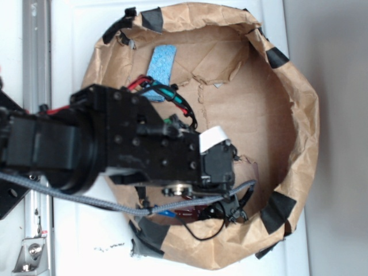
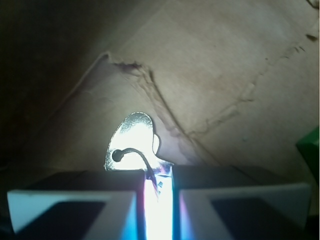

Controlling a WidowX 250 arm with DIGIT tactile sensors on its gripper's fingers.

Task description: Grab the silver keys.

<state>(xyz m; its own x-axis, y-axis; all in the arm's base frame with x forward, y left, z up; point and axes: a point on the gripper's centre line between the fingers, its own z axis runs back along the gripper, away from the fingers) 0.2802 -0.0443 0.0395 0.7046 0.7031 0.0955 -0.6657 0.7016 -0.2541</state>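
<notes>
The gripper (image 2: pixel 157 192) is pinching the silver keys (image 2: pixel 132 142) at lower centre of the wrist view, jaws nearly together. They could be slipping out (only an edge looks caught). The arm is reaching in from the left, hunched over the paper bag (image 1: pixel 299 115).

The silver keys (image 2: pixel 134 142) show only in the wrist view; in the exterior view the arm covers them. What shows is one flat, shiny silver-grey key head with a rounded, slightly lobed outline, very bright under the light. It has a small dark hole near its left edge, and a thin dark wire ring passes through this hole and curves to the right and down. The lower part of the bunch is hidden, so the blades cannot be seen. Behind it is brown creased paper (image 2: pixel 225 75)
</notes>
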